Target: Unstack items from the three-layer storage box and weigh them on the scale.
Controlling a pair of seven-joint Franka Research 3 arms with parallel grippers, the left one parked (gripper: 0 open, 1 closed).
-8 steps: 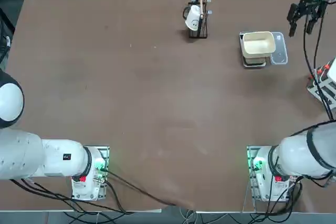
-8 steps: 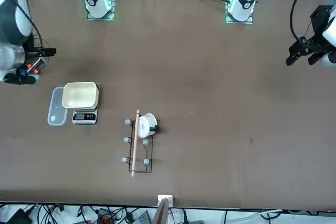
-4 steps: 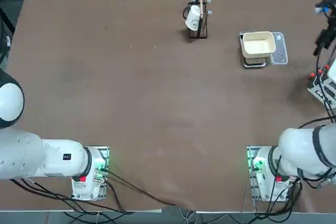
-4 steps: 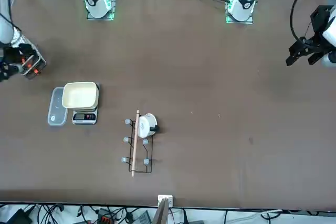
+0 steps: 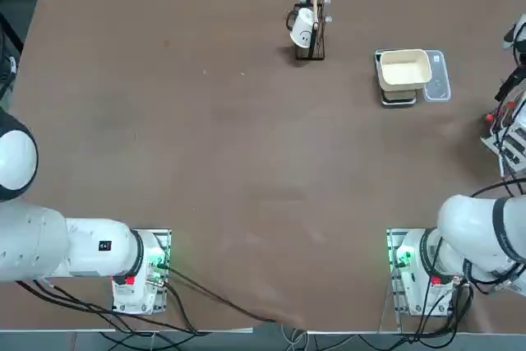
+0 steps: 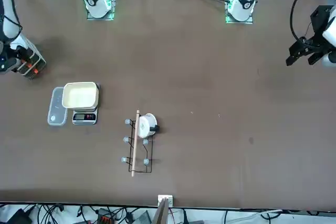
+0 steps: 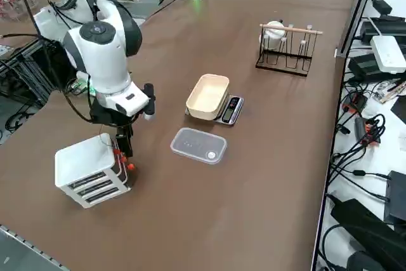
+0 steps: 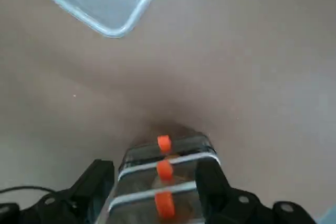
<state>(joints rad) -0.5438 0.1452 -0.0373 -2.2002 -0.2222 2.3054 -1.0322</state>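
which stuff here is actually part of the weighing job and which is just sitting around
Part of the job:
- three-layer storage box with orange drawer knobs
- scale carrying the cream bowl
- right pincer, open, its fingers on either side of the box's drawers

Just lying about:
- clear plastic lid, flat on the table beside the scale
- black wire rack holding a white cup

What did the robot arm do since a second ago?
The right gripper swung away from the table's far edge to the three-layer storage box, fingers open astride its orange-knobbed drawers, holding nothing. The scale, clear lid and cup rack stayed put.
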